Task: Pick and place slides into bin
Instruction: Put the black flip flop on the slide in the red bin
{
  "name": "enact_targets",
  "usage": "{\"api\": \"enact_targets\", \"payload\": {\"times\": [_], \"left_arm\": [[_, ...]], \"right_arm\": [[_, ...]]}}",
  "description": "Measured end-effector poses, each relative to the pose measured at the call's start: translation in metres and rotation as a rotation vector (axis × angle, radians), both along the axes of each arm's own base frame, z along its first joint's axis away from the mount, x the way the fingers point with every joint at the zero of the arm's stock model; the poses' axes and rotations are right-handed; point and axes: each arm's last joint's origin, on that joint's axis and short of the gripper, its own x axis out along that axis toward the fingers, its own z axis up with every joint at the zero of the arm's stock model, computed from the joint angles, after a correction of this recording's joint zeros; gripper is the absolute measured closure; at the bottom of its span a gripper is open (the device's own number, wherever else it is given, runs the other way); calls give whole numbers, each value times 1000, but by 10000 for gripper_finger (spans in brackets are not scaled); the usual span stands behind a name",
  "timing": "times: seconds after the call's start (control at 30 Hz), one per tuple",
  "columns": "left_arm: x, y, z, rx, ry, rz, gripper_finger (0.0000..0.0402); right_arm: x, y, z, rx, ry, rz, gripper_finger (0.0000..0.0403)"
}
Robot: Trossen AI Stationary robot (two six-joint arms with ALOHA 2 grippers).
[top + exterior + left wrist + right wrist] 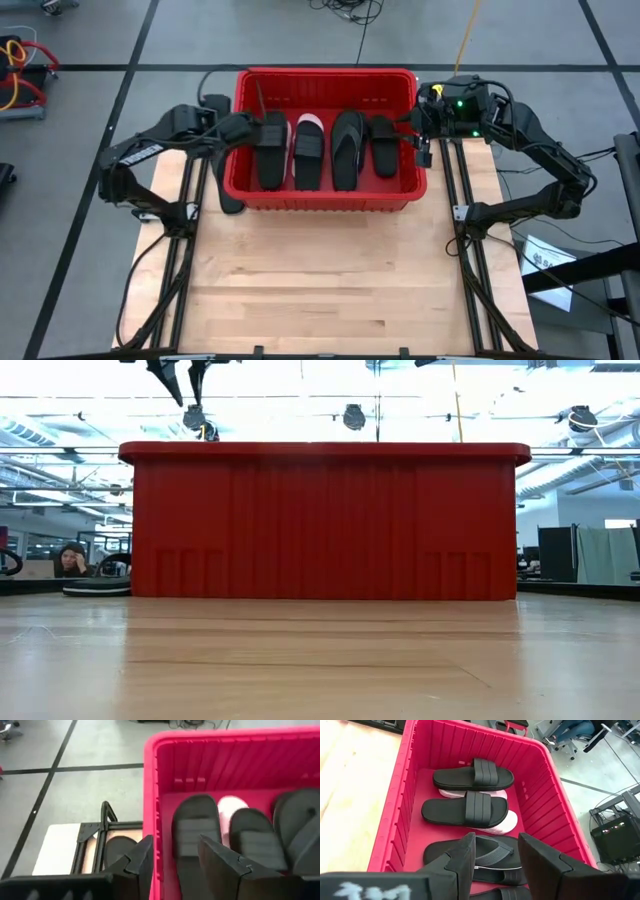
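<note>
Slides and a flip-flop (320, 150) in bin (327, 195) | left pincer (175, 865) — apart, above rim | right pincer (497, 855) — apart, above them

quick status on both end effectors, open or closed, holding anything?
Left end effector: open, empty, above the left wall of the red bin.
Right end effector: open, empty, over the bin's right end, above a slide.

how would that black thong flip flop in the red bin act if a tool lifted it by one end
The black thong flip flop looks thin and flat, so it would probably droop when lifted by one end. Its narrow straps might stretch or slip from a pinch. It seems light, and lying close to the neighbouring black slide in the red bin, it could nudge it.
</note>
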Motion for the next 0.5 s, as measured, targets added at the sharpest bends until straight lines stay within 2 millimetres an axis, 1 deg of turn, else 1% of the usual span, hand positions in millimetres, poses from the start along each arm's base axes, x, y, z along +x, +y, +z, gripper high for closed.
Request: {"api": "enact_targets", "payload": {"times": [0.13,0.23,0.37,0.5], "left_arm": [[-20,4,3,16,-18,46,254],[-37,8,0,-14,-30,90,254],[-55,11,-15,-48,-17,150,254],[-73,8,-33,-127,-55,217,254]], "right_arm": [[0,0,0,-10,4,6,261],[0,0,0,-22,9,14,261],[0,0,0,-25,10,16,261],[0,0,0,-27,10,17,261]]}}
